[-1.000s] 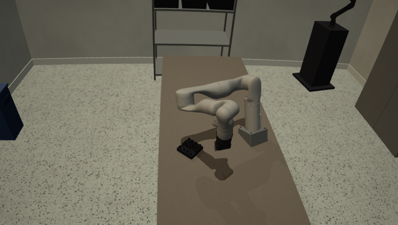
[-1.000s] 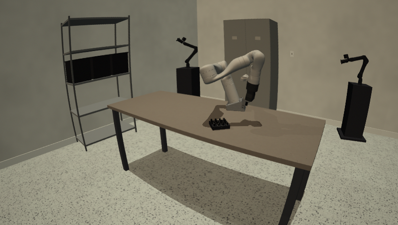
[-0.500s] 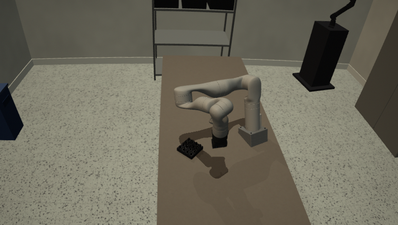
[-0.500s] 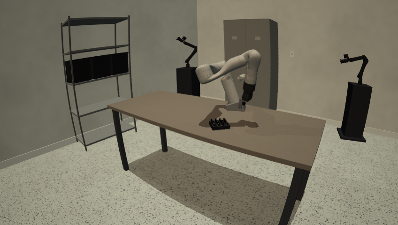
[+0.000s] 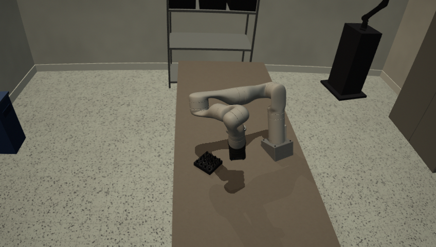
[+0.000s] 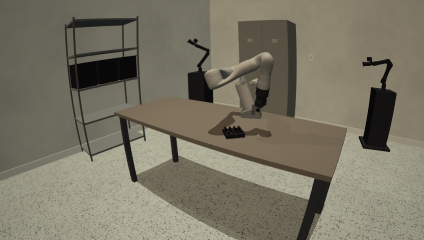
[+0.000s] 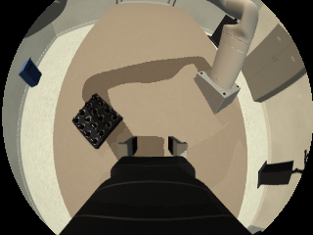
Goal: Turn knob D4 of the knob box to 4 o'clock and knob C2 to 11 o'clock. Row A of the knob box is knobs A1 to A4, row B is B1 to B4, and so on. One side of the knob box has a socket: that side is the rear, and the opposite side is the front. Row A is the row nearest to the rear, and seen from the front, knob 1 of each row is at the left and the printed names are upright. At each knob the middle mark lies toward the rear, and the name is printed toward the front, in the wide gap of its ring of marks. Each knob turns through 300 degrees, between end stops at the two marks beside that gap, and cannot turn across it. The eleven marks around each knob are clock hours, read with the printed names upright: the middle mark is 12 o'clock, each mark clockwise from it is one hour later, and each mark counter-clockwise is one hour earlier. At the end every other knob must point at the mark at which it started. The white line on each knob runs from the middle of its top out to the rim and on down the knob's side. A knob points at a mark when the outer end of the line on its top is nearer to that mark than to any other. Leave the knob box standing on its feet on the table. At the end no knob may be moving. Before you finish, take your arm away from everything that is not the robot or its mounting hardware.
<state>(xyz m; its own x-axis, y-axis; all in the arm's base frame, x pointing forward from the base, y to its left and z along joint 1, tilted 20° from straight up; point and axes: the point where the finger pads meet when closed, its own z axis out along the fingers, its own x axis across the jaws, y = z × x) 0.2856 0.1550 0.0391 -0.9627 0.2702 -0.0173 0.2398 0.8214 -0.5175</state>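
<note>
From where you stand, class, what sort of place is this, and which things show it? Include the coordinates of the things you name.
Probably a robotics lab or workroom: a jointed arm [image 5: 240, 94] [image 6: 248, 66] [image 7: 230, 56] mounted on a table [image 5: 195, 214] [image 6: 178, 118] [image 7: 147, 108], a metal shelf unit [image 5: 168, 46] [image 6: 74, 53], and a tall two-door cabinet [image 6: 249, 56] [image 7: 276, 64].

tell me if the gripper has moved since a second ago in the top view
Yes: in the top view the gripper has moved left, away from the gray base block and toward the knob box's side of the table.
</note>
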